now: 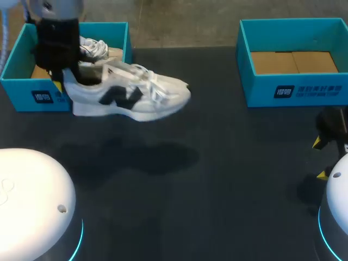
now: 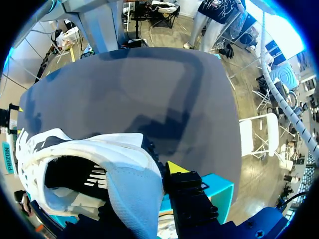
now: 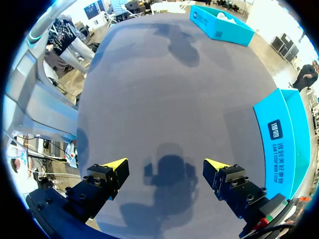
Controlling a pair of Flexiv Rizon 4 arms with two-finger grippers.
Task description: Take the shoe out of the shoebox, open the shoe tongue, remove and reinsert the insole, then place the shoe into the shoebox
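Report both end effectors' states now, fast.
Left end effector: closed on the white shoe at its heel end, holding it in the air.
Right end effector: open, holding nothing.

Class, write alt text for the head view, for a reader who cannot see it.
The left gripper holds a white sneaker by its heel above the dark table, in front of a blue shoebox where another shoe lies. A second blue shoebox stands far right; the right gripper hangs near the table's right edge.
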